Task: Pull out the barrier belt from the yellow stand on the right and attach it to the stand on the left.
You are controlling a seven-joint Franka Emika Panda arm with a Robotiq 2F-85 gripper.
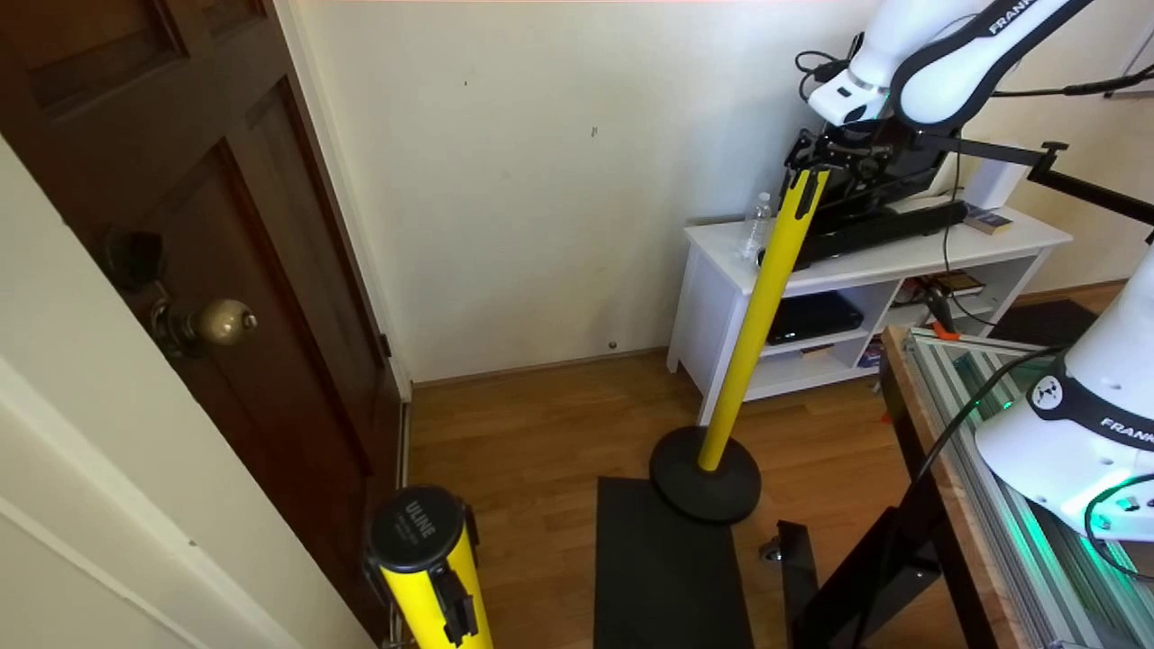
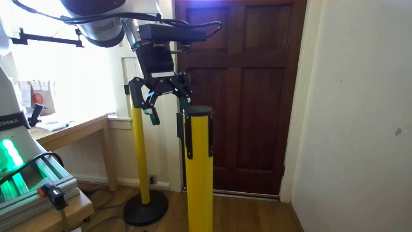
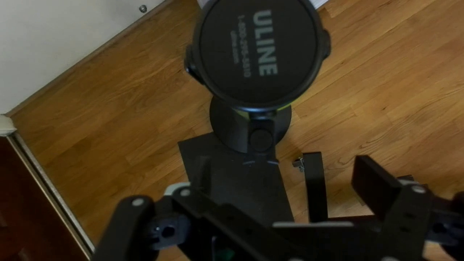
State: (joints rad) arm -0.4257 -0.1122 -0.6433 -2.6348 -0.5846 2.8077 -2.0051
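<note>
1. The end effector (image 2: 169, 112) hangs close to the top of a yellow post (image 2: 199, 180); its two fingers (image 2: 154, 116) are spread apart; I cannot tell if one of them touches the post;
2. The belt clip (image 3: 261, 138) is black and sits on the side of that post, just under the rim of the black cap (image 3: 257, 50); in the wrist view the fingers show lower down, to each side of it;
3. The cap says ULINE in pale letters, with smaller marks next to the word;
4. The post stands on a round black foot (image 1: 685, 491), which overlaps a dark mat (image 1: 667, 568) on the wood floor (image 1: 541, 433);
5. The robot arm (image 1: 956, 72) stands on a tabletop (image 2: 80, 207) with metal rails on it;
6. Behind that same post, in an exterior view, is a white shelf (image 1: 708, 315) with a clear bottle (image 1: 755, 227) on top;
7. The other yellow post (image 2: 140, 154) stands well apart from the end effector and near a brown door (image 2: 235, 116); it has a black lid (image 1: 416, 527) too;
8. The door has a round knob (image 1: 225, 322); a pale wall (image 2: 354, 116) is beside it.
</note>
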